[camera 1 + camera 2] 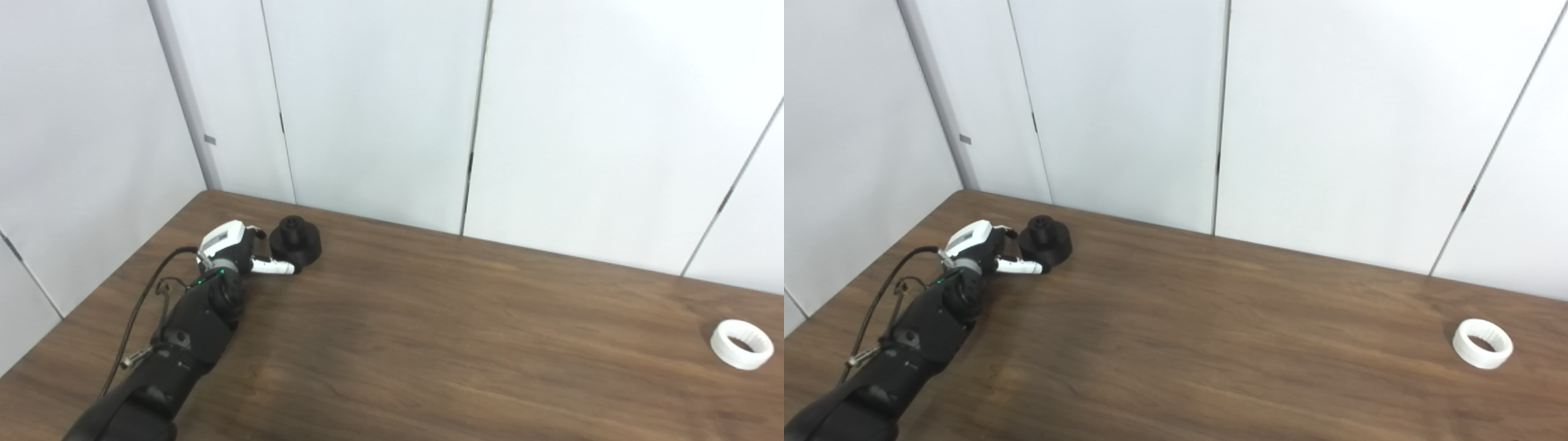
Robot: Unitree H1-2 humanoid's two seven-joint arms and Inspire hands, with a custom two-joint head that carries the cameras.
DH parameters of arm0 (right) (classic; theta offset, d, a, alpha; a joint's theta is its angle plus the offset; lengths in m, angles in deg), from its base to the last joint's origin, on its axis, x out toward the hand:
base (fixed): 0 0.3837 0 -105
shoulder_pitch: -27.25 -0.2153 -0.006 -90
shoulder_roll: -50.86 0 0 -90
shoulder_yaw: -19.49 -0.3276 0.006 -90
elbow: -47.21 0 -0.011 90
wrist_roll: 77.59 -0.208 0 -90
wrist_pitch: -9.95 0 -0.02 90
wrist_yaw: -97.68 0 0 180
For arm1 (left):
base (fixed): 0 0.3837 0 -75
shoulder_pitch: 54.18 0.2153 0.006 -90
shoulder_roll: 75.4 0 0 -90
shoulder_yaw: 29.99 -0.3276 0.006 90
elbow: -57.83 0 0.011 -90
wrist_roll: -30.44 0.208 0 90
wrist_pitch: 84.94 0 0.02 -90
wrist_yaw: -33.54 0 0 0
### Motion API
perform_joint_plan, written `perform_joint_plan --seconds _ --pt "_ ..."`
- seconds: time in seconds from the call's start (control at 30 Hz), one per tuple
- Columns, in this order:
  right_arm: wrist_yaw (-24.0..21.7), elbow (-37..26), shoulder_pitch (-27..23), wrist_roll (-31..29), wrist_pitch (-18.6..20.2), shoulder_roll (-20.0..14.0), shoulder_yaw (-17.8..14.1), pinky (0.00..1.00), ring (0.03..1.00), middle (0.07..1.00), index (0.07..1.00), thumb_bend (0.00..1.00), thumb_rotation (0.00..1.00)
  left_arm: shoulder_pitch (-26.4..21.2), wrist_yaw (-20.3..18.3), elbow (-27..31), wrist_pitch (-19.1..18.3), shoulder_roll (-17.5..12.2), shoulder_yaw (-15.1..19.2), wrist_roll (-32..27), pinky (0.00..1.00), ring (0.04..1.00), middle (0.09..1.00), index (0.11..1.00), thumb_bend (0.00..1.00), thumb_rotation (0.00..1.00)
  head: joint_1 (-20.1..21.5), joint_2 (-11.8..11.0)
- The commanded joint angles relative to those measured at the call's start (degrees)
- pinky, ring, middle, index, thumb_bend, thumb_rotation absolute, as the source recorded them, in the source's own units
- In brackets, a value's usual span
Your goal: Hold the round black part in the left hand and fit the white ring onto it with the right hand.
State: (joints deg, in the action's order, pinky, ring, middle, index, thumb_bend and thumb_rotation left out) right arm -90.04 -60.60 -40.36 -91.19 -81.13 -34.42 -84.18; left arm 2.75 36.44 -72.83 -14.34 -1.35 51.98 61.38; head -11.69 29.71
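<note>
The round black part [296, 241] stands on the wooden table [429, 343] near its far left corner, a small hub on top. My left hand [236, 250] is right beside it on its left, open, with a white thumb reaching along the part's near side and other fingers at its far side. Whether they touch the part I cannot tell. The white ring [742, 344] lies flat at the far right of the table, alone. My right hand is not in view.
White wall panels [380, 110] rise just behind the table's far edge. A black cable [138, 306] loops along my left forearm. Bare wood lies between the black part and the ring.
</note>
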Motion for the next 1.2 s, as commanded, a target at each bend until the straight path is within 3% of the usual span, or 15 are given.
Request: perform_joint_plan --seconds 0.0,0.23,0.8,1.17 --pt "0.0 -0.89 -0.55 -0.05 -3.25 -0.14 -0.14 1.0 0.958 0.918 0.893 0.53 1.0 -4.27 1.83 -0.62 1.24 -0.5 -0.17 0.01 1.0 1.0 0.953 0.841 1.0 0.48 0.04 0.04" --pt "0.52 -1.51 -0.4 0.89 -3.08 0.35 0.26 1.0 0.959 0.916 0.885 0.54 1.0 -5.53 2.54 -2.13 3.3 -0.09 -1.03 -0.31 1.0 0.999 0.949 0.847 1.0 0.47 0.35 0.1" --pt "0.11 -1.42 -0.09 1.1 -4.03 0.24 0.72 1.0 0.948 0.902 0.855 0.54 1.0 -6.55 2.63 -2.17 3.5 0.69 -1.81 -1.59 1.0 1.0 0.954 0.847 1.0 0.46 0.53 0.03" --pt "0.14 -0.82 -0.17 1.34 -4.11 -0.11 0.48 0.98 0.938 0.888 0.836 0.56 1.0 -7.28 8.25 -7.03 4.23 3.65 1.69 -4.88 1.0 0.994 0.941 0.826 1.0 0.45 0.69 -0.15"
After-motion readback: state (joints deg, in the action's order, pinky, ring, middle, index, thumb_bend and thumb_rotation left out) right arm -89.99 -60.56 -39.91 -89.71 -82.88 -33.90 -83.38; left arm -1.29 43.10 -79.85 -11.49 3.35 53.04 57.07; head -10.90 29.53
